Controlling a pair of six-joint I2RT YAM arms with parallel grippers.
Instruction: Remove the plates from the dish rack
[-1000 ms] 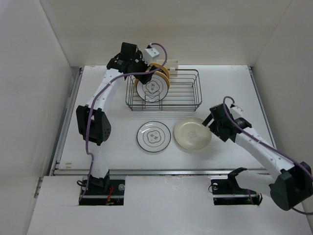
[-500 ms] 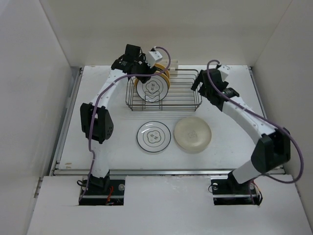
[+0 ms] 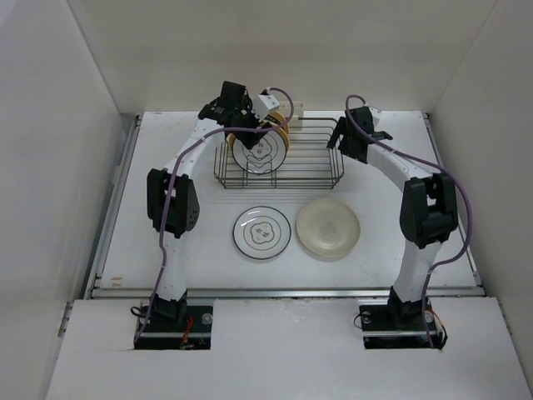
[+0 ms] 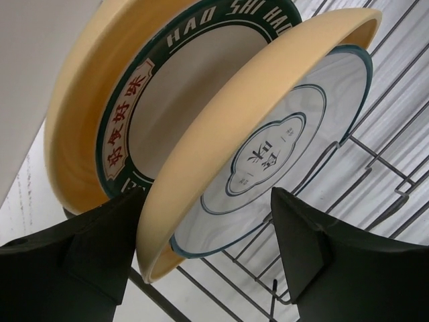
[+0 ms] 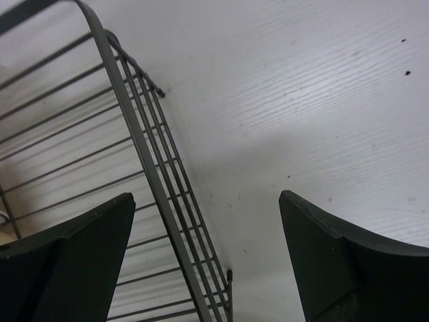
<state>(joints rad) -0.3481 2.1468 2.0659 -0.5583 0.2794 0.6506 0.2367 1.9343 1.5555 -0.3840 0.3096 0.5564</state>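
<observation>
The dish rack (image 3: 316,167) stands at the back middle of the table. Several plates stand upright in its left end: a white plate with a doodle (image 3: 261,151) in front, yellow-orange ones (image 3: 281,127) behind. My left gripper (image 3: 254,125) is open above them. In the left wrist view its jaws (image 4: 208,248) straddle the lower edge of the front plate (image 4: 268,154); a yellow-orange plate (image 4: 167,87) stands behind it. My right gripper (image 3: 337,142) is open at the rack's right wall (image 5: 154,188), which runs between its fingers (image 5: 208,261). A ringed white plate (image 3: 261,231) and a cream plate (image 3: 328,227) lie flat on the table.
A small pale block (image 3: 296,108) sits just behind the rack. White walls close the table in at the left, back and right. The rack's right half holds no plates.
My right arm swung up from beside the cream plate on the table to the rack's right wall. My left gripper moved down a little over the plates in the rack.
</observation>
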